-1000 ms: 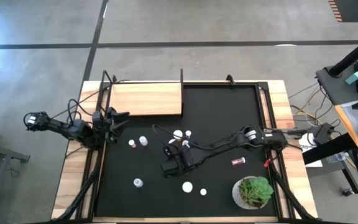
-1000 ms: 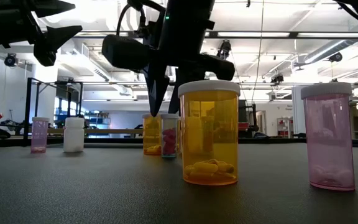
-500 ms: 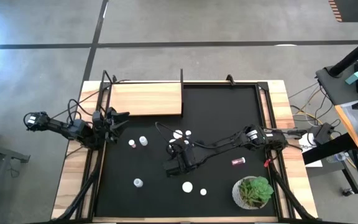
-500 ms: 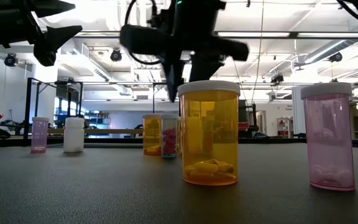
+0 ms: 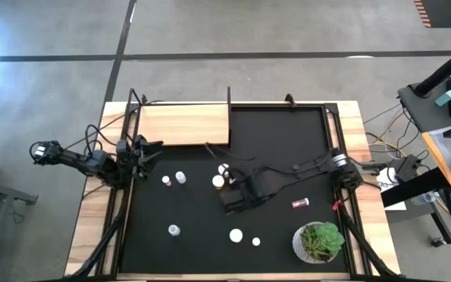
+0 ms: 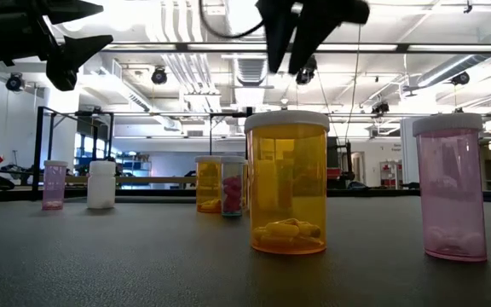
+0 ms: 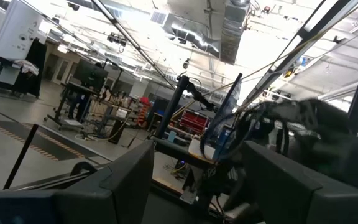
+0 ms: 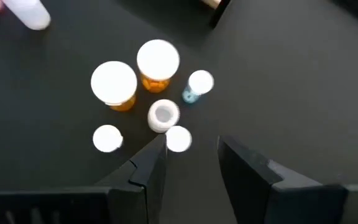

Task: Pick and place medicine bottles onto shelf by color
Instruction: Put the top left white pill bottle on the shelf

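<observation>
Right end effector has risen above medicine bottles, fingers apart, empty (bottle cluster near shelf corner); no bottle shelved yet. Left end effector apart beside shelf.

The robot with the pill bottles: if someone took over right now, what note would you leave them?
Right gripper: open, empty, above the bottle cluster mid-mat.
Left gripper: open, empty, waiting at the mat's left edge.
Shelf: bare, at the back left.
Other bottles: two near the left gripper, three at the front, one lying on its side near the plant.
Done: nothing shelved. Left: every bottle, sorted by color.
</observation>
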